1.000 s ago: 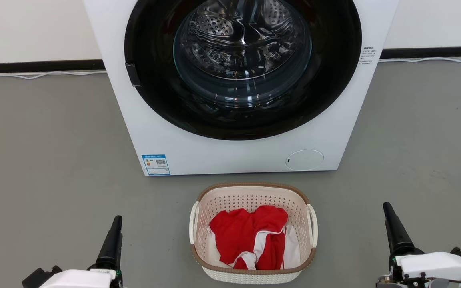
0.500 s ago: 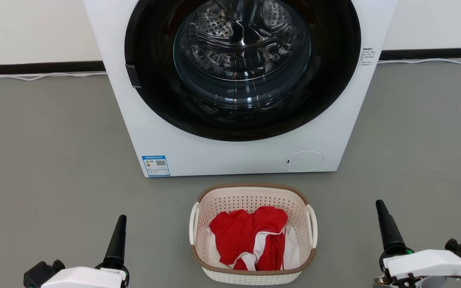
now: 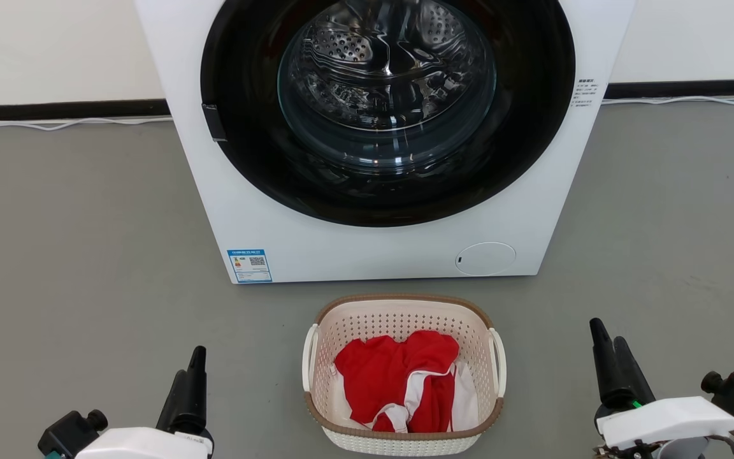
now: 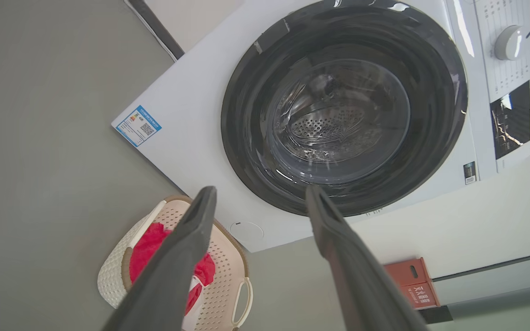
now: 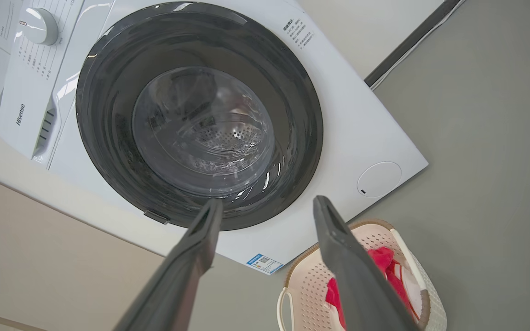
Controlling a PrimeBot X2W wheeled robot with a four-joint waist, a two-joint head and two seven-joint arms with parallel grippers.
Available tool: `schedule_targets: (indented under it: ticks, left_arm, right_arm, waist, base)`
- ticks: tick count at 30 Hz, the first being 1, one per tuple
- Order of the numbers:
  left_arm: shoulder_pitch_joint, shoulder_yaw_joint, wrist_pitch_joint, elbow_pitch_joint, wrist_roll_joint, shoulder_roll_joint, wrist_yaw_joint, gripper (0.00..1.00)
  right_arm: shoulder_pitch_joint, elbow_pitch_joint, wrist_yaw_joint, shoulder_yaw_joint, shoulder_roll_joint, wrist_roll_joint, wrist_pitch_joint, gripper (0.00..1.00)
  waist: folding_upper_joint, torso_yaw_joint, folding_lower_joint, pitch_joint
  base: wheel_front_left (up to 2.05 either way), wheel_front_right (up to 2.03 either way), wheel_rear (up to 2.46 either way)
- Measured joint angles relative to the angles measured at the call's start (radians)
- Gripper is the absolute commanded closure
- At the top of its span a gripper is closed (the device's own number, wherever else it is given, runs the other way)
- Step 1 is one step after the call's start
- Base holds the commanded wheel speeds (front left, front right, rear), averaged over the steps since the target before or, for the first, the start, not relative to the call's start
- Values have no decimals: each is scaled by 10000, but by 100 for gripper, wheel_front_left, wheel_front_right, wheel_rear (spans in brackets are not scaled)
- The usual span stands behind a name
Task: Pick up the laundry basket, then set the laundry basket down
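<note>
the laundry basket (image 3: 405, 443) sits on the grey floor (image 3: 86, 255) just in front of the washing machine (image 3: 367, 248), red cloth (image 3: 380, 376) inside. the left gripper (image 3: 196, 357) and right gripper (image 3: 606, 335) flank it, jaws spread wide, holding nothing.

The laundry basket (image 3: 399, 322) before the washing machine (image 3: 373, 248)
It sat on the floor (image 3: 86, 255), clothes (image 3: 392, 376) inside; the left gripper (image 3: 196, 357) stood well to its left, the right gripper (image 3: 606, 335) well to its right.
</note>
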Motion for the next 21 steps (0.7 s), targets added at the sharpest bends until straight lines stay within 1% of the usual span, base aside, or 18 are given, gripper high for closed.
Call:
schedule_targets:
  ticks: [11, 12, 21]
  left_arm:
    - [2, -65, -278, -69, 1599, 8, 31, 0]
    - [2, -65, -278, -69, 1599, 8, 31, 0]
    - [35, -82, -562, -104, 2725, 15, 33, 0]
  right_arm:
    - [-3, 19, 2, 79, -59, -1396, -318, 0]
    - [-3, 19, 2, 79, -59, -1396, -318, 0]
    - [-4, 67, 2, 104, -90, -2560, -600, 0]
  waist:
    - [0, -22, 0, -28]
    - [0, -22, 0, -28]
    - [0, -40, 0, -54]
  base:
    - [0, 0, 0]
    - [0, 0, 0]
    - [0, 0, 0]
